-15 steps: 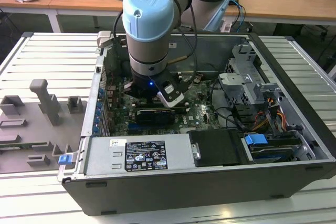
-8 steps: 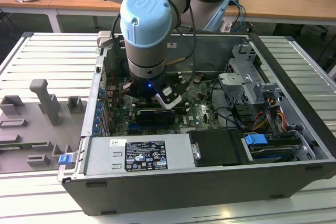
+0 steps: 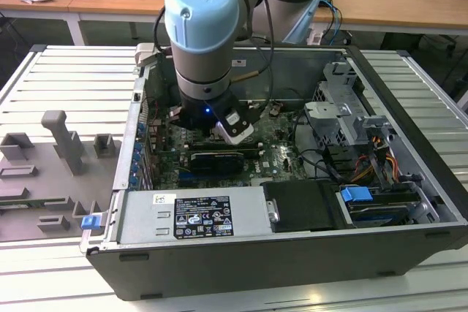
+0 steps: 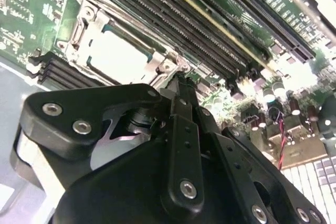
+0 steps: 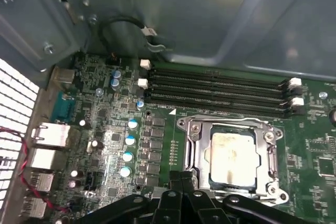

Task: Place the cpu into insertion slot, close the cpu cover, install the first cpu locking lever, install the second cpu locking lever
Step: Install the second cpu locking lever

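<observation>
1. We see the gripper (image 5: 182, 178) low over the motherboard (image 5: 113, 145), its black fingers pressed together at the tips with nothing between them, right at the edge of the insertion slot (image 5: 233, 159).
2. In the second wrist view the fingertips (image 4: 179, 85) sit just beside the socket's silver corner, close to a thin lever end; whether they touch it we cannot tell.
3. The cpu (image 5: 232, 157) lies seated in the socket, pale metal face up.
4. The cpu cover (image 5: 273, 153) lies down around the chip as a silver frame.
5. Handling judgement: the chip is light, rigid and fragile underneath; hold it by the edges only. The cover and levers are thin springy steel, best pushed near their free ends.
6. Memory slots (image 5: 218, 90) run beside the socket; in the exterior view the arm reaches into the open computer case (image 3: 409, 100).
</observation>
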{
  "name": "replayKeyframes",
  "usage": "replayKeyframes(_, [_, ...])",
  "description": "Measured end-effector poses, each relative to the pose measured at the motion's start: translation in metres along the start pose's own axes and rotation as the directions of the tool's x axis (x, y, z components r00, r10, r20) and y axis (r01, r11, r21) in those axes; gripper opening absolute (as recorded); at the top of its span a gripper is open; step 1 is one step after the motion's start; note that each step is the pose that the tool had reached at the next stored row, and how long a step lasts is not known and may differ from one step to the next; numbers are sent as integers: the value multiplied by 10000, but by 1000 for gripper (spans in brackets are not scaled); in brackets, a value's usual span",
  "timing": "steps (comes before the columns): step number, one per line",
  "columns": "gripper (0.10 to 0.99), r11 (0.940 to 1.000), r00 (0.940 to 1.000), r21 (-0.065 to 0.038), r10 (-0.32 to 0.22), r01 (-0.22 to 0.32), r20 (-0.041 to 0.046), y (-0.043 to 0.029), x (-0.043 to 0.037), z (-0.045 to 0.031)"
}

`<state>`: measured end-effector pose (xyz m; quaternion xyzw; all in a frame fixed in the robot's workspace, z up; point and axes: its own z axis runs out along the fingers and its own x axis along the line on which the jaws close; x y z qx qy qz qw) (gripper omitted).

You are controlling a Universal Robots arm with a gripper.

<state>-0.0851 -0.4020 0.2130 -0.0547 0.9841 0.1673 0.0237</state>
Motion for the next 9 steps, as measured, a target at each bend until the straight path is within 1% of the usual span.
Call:
replayKeyframes(4, [106,10000,10000,9,0,0,-2,18,-3,-54])
replayKeyframes(5, [106,10000,10000,9,1,-1,-1,33,-6,-94])
replayKeyframes(6, [106,10000,10000,8,0,0,0,38,-7,-109])
replayKeyframes(9, [106,10000,10000,8,1,-1,-1,39,-7,-112])
